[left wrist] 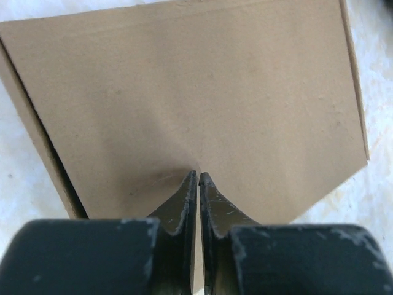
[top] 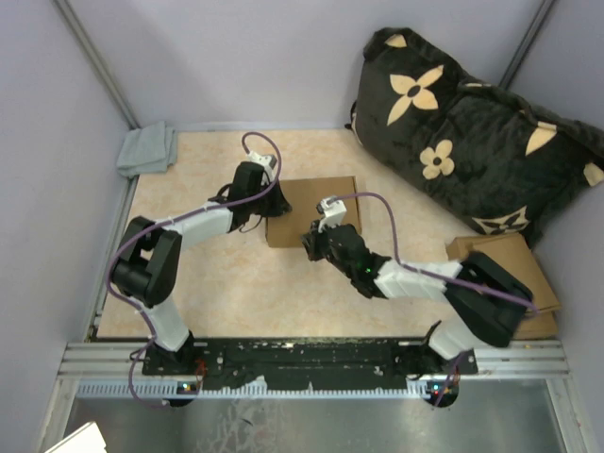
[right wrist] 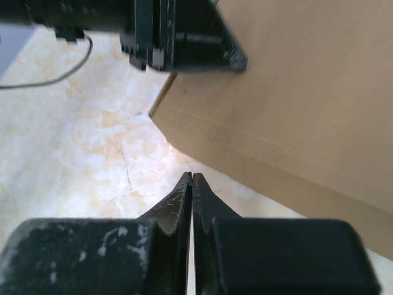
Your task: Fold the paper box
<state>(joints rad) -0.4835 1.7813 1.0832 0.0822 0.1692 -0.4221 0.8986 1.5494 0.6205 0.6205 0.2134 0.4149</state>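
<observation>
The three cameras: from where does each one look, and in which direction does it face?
Top external: above and behind the arms, looking down on the table; both arms and bases show.
Left wrist: on the left arm, looking along the shut left gripper onto the top of the paper box.
Right wrist: on the right arm, low, looking past the shut right gripper at the box's side.
Shared: all show the box; the right wrist also shows the left gripper.

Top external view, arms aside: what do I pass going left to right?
grey cloth → paper box → black flowered cushion. The flat cardboard stack falls within the cushion's left-to-right span, so it is left out.
</observation>
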